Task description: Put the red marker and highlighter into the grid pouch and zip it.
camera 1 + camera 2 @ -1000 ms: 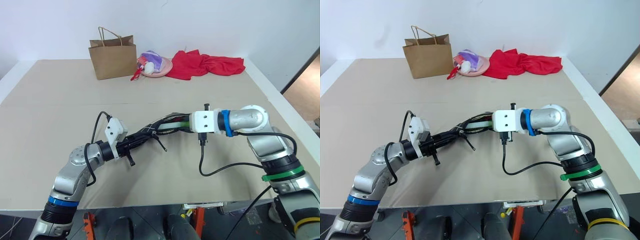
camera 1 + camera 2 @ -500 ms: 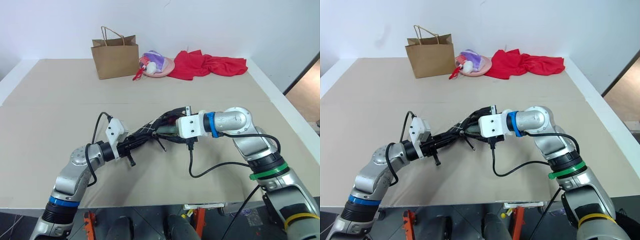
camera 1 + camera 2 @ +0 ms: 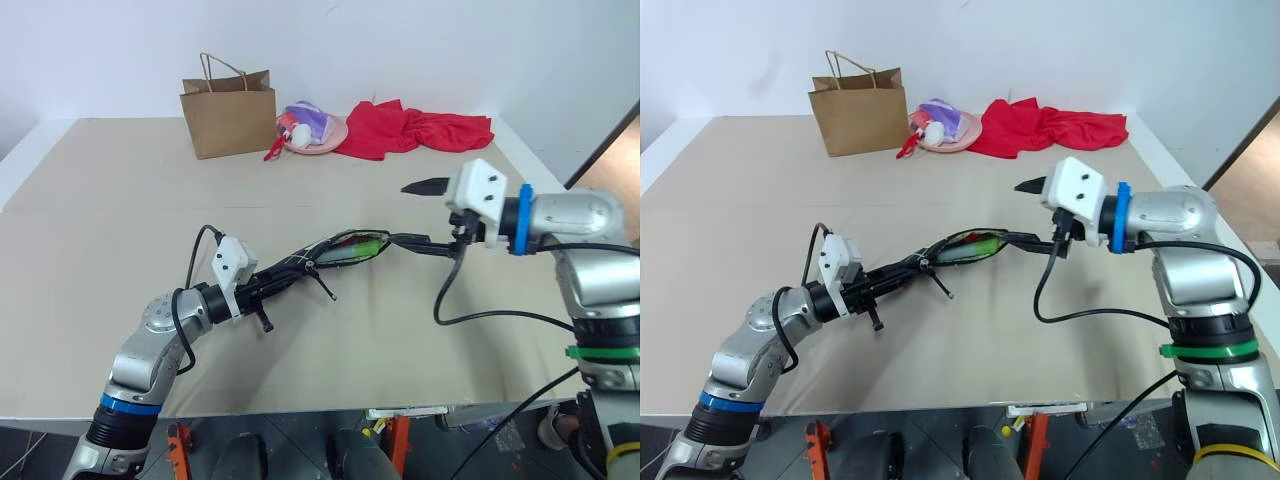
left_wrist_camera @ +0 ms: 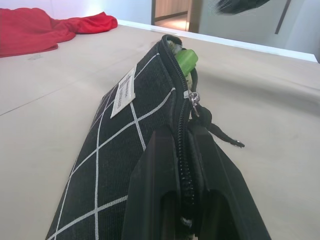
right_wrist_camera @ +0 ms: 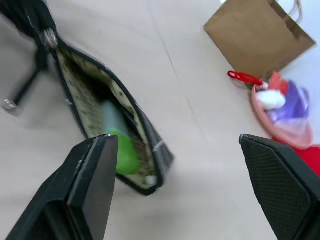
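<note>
paper bag (image 3: 229,118): brown, upright, handles up, far side of table
pink dish (image 3: 320,136): just beside the bag, holds purple and white items
red cloth (image 3: 415,128): crumpled, beside the dish
table (image 3: 100,200): tan top

head views overhead, wrist views perhaps close

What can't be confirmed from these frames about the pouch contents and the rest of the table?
- Red marker: can't be confirmed; the grid pouch mouth shows something red beside the highlighter, the fabric hides the rest.
- Pouch end in the left gripper: covered by its fingers.
- Items on the pink plate: too small in the head views, blurred in the right wrist view.
- Paper bag: contents hidden.
</note>
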`<move>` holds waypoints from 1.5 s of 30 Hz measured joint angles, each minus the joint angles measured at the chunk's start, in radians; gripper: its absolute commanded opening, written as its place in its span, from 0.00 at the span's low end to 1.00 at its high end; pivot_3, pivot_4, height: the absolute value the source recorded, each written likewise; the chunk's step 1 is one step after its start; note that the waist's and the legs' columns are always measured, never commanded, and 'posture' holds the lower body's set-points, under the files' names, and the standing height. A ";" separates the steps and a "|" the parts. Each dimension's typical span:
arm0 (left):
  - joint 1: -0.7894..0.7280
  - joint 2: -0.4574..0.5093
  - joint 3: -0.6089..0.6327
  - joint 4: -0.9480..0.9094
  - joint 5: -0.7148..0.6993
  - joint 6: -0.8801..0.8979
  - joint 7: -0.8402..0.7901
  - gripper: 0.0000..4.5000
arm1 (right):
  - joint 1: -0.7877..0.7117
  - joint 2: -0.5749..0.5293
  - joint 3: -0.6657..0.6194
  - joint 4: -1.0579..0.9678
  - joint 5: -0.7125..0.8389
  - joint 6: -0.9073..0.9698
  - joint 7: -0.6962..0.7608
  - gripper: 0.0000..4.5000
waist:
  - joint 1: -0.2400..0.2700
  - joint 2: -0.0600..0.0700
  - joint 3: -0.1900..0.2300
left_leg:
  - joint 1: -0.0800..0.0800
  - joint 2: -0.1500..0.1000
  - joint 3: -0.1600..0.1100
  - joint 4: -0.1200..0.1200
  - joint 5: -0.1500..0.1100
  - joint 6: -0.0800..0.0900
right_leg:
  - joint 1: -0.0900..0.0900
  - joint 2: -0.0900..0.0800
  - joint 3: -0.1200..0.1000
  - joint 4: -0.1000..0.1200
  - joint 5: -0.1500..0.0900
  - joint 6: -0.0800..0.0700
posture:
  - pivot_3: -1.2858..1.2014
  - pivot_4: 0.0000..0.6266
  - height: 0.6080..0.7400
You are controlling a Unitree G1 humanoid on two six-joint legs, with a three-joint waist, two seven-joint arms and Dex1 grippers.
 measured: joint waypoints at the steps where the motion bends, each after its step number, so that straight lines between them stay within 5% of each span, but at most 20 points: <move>1: 0.000 0.000 -0.001 0.000 -0.001 0.000 0.000 0.00 | 0.022 0.003 -0.011 -0.025 0.031 0.045 -0.012 0.93 | -0.001 0.000 0.000 | 0.000 0.000 0.000 0.000 0.000 0.000 | 0.000 0.000 0.000 0.000 0.000 0.000 | 0.52 0.24 1.00; 11: -0.006 -0.030 0.034 -0.001 -0.059 0.056 0.048 0.00 | 0.185 0.059 -0.098 -0.329 0.436 0.513 -0.142 0.93 | 0.000 -0.001 0.000 | -0.001 0.000 -0.001 0.001 0.000 0.000 | 0.001 0.000 -0.002 0.000 -0.003 0.006 | 0.52 0.24 1.00; 15: -0.051 -0.065 0.092 0.001 -0.136 0.135 0.111 0.00 | 0.238 0.090 0.031 -0.339 0.391 0.533 -0.228 0.93 | -0.002 0.000 0.000 | -0.001 0.000 -0.001 0.002 0.000 0.000 | 0.000 0.001 -0.001 0.000 -0.002 0.007 | 0.52 0.24 1.00; 33: -0.033 -0.020 0.037 0.000 -0.079 0.124 0.066 0.00 | 0.075 0.267 0.224 -0.227 0.310 0.597 -0.395 0.93 | -0.002 -0.001 0.000 | -0.002 0.000 -0.001 0.001 0.000 0.000 | 0.000 0.001 -0.003 0.000 -0.003 0.006 | 0.52 0.24 1.00; 36: -0.032 -0.021 0.036 0.000 -0.077 0.124 0.066 0.00 | 0.055 0.284 0.240 -0.188 0.287 0.594 -0.412 0.75 | -0.002 -0.001 0.000 | -0.002 0.000 -0.001 0.001 0.000 0.000 | -0.001 0.001 -0.003 0.000 -0.003 0.006 | 0.52 0.24 1.00; 44: -0.029 -0.023 0.034 -0.004 -0.076 0.124 0.065 0.00 | -0.006 0.322 0.247 -0.081 0.219 0.557 -0.455 0.04 | -0.002 -0.001 0.000 | -0.004 0.000 -0.002 0.001 0.000 0.000 | -0.002 0.000 -0.004 0.000 -0.002 0.004 | 0.52 0.24 1.00; 45: -0.029 -0.023 0.034 -0.005 -0.076 0.124 0.065 0.00 | -0.006 0.322 0.246 -0.078 0.219 0.556 -0.454 0.01 | -0.002 -0.001 0.000 | -0.004 0.000 -0.002 0.001 0.000 0.000 | -0.002 0.000 -0.004 0.000 -0.002 0.004 | 0.52 0.24 1.00</move>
